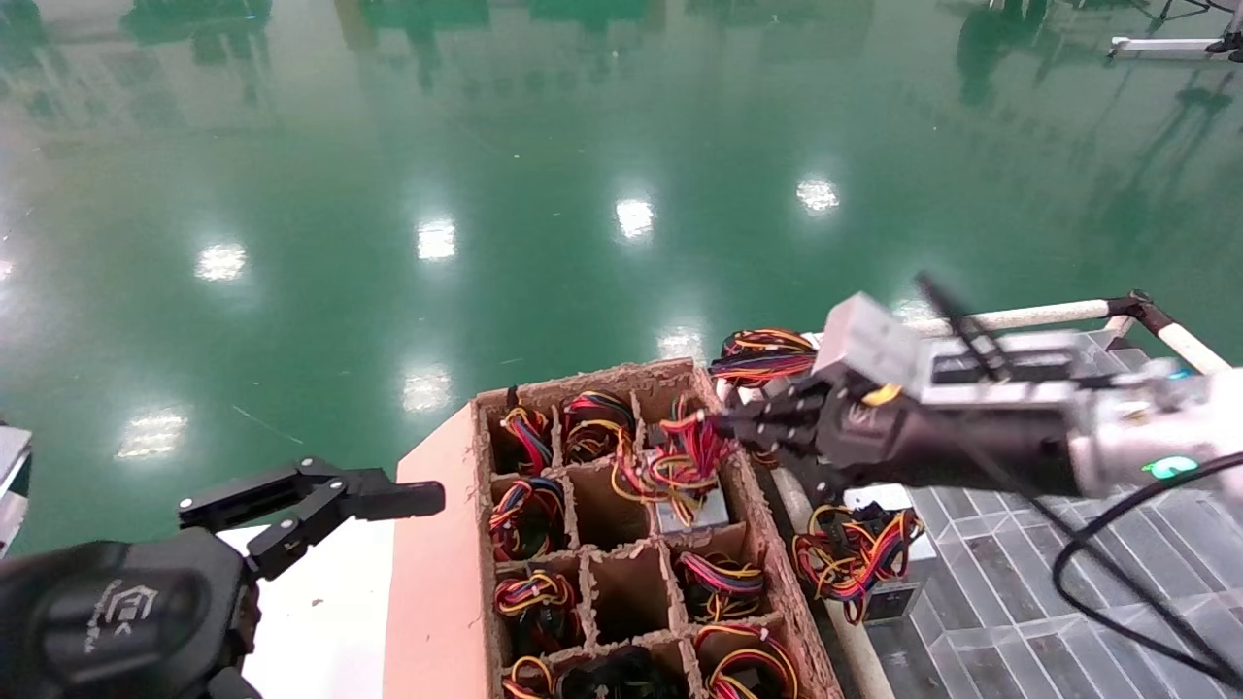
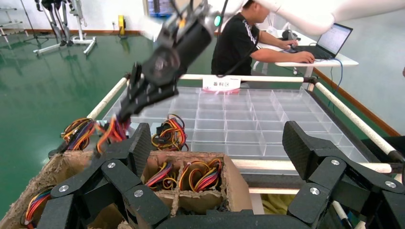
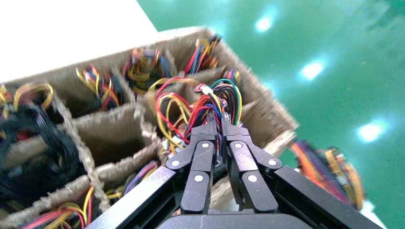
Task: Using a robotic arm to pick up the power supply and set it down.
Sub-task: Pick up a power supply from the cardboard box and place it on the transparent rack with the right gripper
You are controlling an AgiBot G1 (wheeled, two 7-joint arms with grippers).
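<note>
The power supply (image 1: 691, 510) is a small silver-grey box in a right-hand cell of the cardboard crate (image 1: 442, 582). Its loose red, yellow and purple wires (image 1: 677, 454) rise above the dividers. My right gripper (image 1: 726, 423) reaches in from the right and is shut on those wires (image 3: 203, 102). In the right wrist view its fingertips (image 3: 217, 120) pinch the strands, and the metal box is hidden below. In the left wrist view the right gripper (image 2: 125, 110) hangs over the crate's far side. My left gripper (image 1: 320, 505) stays low at the near left, open (image 2: 217, 143) and holding nothing.
Other crate cells hold coiled wire bundles (image 1: 529, 519); some are bare. A clear compartmented tray (image 1: 1020, 582) with white rails lies to the right, holding another wired box (image 1: 859, 563). One more wire bundle (image 1: 765, 352) lies behind the crate. A person works at a laptop (image 2: 334, 38) beyond.
</note>
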